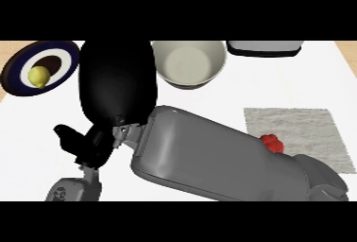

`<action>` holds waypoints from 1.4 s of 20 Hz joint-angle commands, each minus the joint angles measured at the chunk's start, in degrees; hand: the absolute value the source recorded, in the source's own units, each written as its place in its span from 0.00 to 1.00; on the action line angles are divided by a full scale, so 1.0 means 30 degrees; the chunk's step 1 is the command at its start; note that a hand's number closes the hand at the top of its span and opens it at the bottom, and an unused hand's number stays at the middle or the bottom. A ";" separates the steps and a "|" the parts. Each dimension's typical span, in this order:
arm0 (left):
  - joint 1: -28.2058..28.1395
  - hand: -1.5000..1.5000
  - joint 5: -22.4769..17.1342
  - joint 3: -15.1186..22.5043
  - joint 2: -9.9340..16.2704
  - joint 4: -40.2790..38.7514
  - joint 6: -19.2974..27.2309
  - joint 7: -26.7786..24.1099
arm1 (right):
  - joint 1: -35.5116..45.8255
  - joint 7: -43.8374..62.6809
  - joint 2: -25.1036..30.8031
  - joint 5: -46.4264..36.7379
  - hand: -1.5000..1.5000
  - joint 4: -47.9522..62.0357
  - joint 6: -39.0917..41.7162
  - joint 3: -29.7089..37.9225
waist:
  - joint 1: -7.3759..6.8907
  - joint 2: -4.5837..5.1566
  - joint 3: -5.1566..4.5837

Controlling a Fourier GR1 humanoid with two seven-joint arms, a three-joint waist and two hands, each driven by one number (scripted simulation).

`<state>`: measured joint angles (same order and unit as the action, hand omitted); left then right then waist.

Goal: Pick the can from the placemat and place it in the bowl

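Note:
My right forearm (pixel 209 156) reaches from the lower right up across the middle. Its black hand (pixel 115 80) is raised close to the view, back toward me, just left of the bowl (pixel 188 61). The bowl is off-white, looks empty and stands at the back centre. No can shows; whatever the right hand may hold is hidden under it. The grey placemat (pixel 307 130) lies at the right. A small red thing (pixel 273 143) sits at its left edge, partly hidden by my forearm. My left hand (pixel 77 142) rests open at the lower left.
A dark blue and white plate (pixel 21 64) at the back left carries a yellow fruit (pixel 39 75). A grey and white appliance (pixel 265 47) stands at the back right, behind the placemat. The counter top is white with a wooden edge at the back.

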<state>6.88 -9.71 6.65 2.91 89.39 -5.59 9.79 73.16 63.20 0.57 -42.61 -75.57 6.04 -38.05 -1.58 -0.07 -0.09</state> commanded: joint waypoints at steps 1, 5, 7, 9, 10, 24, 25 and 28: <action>0.0965 0.50 0.0120 -0.0171 -0.0318 -0.0921 0.0211 -0.0154 | 0.1484 0.0556 -0.0182 -0.0273 1.00 0.3110 -0.1035 0.1629 | 0.0127 0.0124 -0.0003; -0.0048 0.50 -0.0163 -0.0220 0.0199 -0.0262 -0.0508 -0.0362 | 0.1413 -0.2014 -0.0186 -0.0734 1.00 0.5335 -0.2459 0.3522 | 0.0044 0.0131 0.0008; -0.0010 0.50 -0.0364 -0.0195 0.0028 0.1039 0.0117 0.1216 | 0.0605 -0.2985 -0.0181 -0.1427 1.00 0.5894 -0.3566 0.3740 | 0.0110 0.0079 0.0023; 0.0181 0.50 0.0053 -0.0394 0.0107 -0.1099 -0.0578 -0.1227 | 0.0696 -0.5224 0.0312 -0.1330 1.00 0.8099 -0.4665 0.4513 | 0.0082 0.0211 0.0005; 0.0004 0.50 -0.0609 -0.0643 0.0524 0.0332 -0.0683 0.0352 | 0.1775 -0.5105 0.0166 -0.1317 1.00 0.8931 -0.4435 0.5218 | -0.0040 0.0151 0.0011; 0.1170 0.50 0.0157 0.0346 -0.0325 0.0224 -0.0318 0.0577 | 0.2488 -1.0483 0.1441 -0.2080 1.00 1.9773 -0.6110 0.6724 | -0.1018 0.0655 0.0001; 0.1463 0.50 0.0110 0.0270 -0.0404 0.0447 -0.0159 0.0742 | 0.2195 -1.0451 0.1708 -0.1551 1.00 2.0039 -0.6804 0.7476 | -0.1082 0.0714 0.0014; 0.1312 0.50 0.0334 0.0475 -0.0711 0.0091 0.0013 0.0453 | 0.2504 -0.9675 0.1286 -0.1045 0.00 2.1008 -0.7466 0.8356 | -0.1316 0.0810 0.0014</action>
<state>10.46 -9.50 7.16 1.79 89.60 -6.37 11.01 79.95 34.14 3.75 -47.99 -17.04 -15.84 -16.45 -4.63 1.93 -0.07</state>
